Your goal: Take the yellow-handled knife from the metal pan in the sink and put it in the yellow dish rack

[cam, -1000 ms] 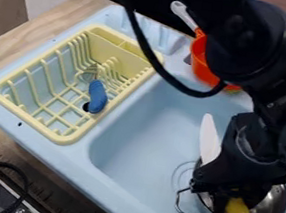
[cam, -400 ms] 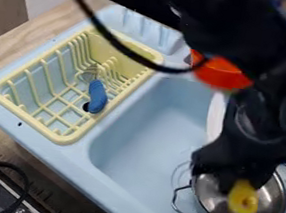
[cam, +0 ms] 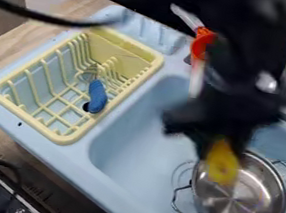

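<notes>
Gripper (cam: pixel 218 143) holding a blurred yellow object (cam: pixel 223 164) by a steel pot (cam: pixel 262 210); its long axis runs steeply, 1 rounded end pointing down.

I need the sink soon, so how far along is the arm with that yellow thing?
Roughly midway. Done: the yellow thing, low inside the pot a second ago, now looks raised to about its rim. In hand: the gripper holds it over the sink. Left: probably setting it down, since it still hangs there; where is unclear.
</notes>
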Controlling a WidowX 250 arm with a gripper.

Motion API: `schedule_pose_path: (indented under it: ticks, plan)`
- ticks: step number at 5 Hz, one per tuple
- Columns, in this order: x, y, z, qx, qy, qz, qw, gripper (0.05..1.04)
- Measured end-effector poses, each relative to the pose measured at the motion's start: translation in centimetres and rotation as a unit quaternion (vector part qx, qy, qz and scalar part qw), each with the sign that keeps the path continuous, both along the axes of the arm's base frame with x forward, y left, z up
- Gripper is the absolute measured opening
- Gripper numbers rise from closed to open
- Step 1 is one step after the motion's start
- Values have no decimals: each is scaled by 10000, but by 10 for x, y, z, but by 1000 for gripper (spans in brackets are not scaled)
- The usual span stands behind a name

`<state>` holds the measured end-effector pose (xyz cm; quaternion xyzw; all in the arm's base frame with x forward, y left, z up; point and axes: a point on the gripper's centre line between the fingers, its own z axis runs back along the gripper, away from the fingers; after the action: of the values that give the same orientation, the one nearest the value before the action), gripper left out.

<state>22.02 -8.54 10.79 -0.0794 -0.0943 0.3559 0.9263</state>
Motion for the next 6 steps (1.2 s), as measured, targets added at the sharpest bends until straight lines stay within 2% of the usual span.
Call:
schedule_pose_path:
  ticks: [1, 2, 3, 4, 5, 6]
  plan:
    - [-4, 46, 18, 116, 120, -292, 9994, 367]
    - [3, 89, 31, 106, 345, -712, 9968, 367]
    - [6, 126, 26, 194, 494, -1260, 9906, 367]
    - [12, 152, 17, 347, 525, -2001, 9778, 367]
    - [12, 183, 3, 369, 289, -2648, 9632, 367]
    - [3, 193, -22, 434, 295, -2614, 9638, 367]
